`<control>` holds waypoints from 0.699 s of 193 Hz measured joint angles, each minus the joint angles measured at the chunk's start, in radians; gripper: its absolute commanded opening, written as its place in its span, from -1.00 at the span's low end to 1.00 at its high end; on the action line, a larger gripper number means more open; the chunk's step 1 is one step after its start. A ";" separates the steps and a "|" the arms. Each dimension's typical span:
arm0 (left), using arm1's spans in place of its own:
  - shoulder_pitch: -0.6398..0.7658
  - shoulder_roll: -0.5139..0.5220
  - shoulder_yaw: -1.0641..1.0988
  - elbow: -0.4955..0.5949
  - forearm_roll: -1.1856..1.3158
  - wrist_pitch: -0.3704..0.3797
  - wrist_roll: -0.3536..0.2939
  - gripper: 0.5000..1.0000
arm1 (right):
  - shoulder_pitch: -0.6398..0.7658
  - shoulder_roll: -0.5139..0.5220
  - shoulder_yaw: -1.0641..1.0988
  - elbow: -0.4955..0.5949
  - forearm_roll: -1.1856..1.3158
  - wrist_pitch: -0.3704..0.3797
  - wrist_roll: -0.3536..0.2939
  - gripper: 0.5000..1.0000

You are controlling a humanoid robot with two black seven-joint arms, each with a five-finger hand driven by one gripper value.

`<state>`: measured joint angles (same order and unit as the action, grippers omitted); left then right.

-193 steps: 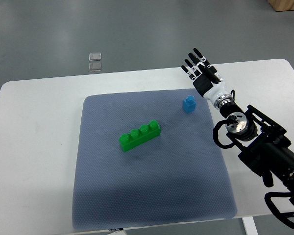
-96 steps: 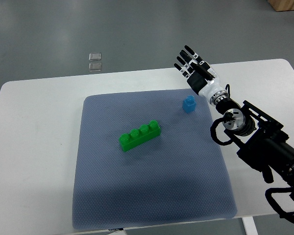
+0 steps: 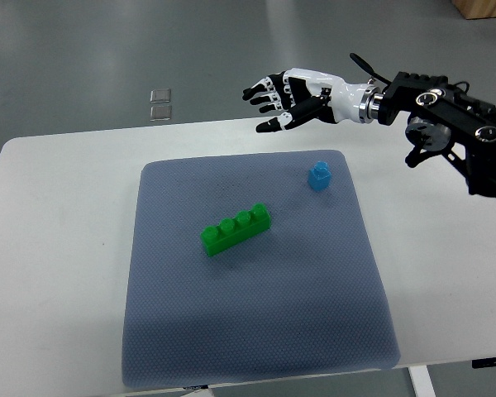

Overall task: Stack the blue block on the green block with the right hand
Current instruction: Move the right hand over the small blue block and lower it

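From above, the right hand [image 3: 291, 93] reaches in over the far edge of the table [image 3: 58, 215], its fingers spread and slightly curved, holding nothing. It hangs beyond the blue block [image 3: 319, 175] and a little to that block's left, well apart from it. The blue block stands upright on the grey mat [image 3: 248, 331], near the mat's far right corner. The green block [image 3: 236, 230] lies nearer and to the left of the blue block, set at a slant, with clear mat between the two.

The step in hand looks like the reach for the blue block. To do it well, the hand should come down over the block with the fingers kept open until they sit on either side of it, then close on its side faces, leaving the underside free to press onto the green block's studs.

Counted: one blue block, one green block with four studs, one mat, one robot hand in sight. The left hand does not show.
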<state>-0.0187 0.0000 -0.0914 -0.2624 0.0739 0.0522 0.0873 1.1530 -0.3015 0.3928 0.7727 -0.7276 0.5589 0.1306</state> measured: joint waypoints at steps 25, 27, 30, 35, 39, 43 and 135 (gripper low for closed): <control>-0.002 0.000 0.001 0.000 0.000 0.000 0.000 1.00 | 0.116 -0.058 -0.186 0.120 -0.174 0.042 -0.002 0.69; -0.002 0.000 0.001 0.000 0.000 0.000 0.000 1.00 | 0.130 -0.061 -0.208 0.130 -0.187 0.044 -0.002 0.69; -0.002 0.000 0.001 0.000 0.001 0.000 0.000 1.00 | 0.147 -0.065 -0.238 0.143 -0.204 0.046 -0.002 0.69; -0.002 0.000 0.001 0.000 0.001 0.000 0.000 1.00 | 0.169 -0.071 -0.277 0.158 -0.225 0.048 -0.002 0.69; -0.002 0.000 0.001 0.000 0.001 0.000 0.000 1.00 | 0.188 -0.074 -0.309 0.168 -0.237 0.049 -0.002 0.69; -0.002 0.000 0.001 0.000 0.001 0.000 0.000 1.00 | 0.208 -0.076 -0.342 0.176 -0.247 0.050 -0.002 0.69; -0.002 0.000 -0.002 -0.001 0.001 0.000 0.000 1.00 | 0.495 -0.115 -0.590 0.284 -0.345 0.052 -0.067 0.69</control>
<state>-0.0207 0.0000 -0.0935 -0.2637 0.0747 0.0521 0.0874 1.6478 -0.4161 -0.1975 1.0563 -1.0727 0.6110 0.0638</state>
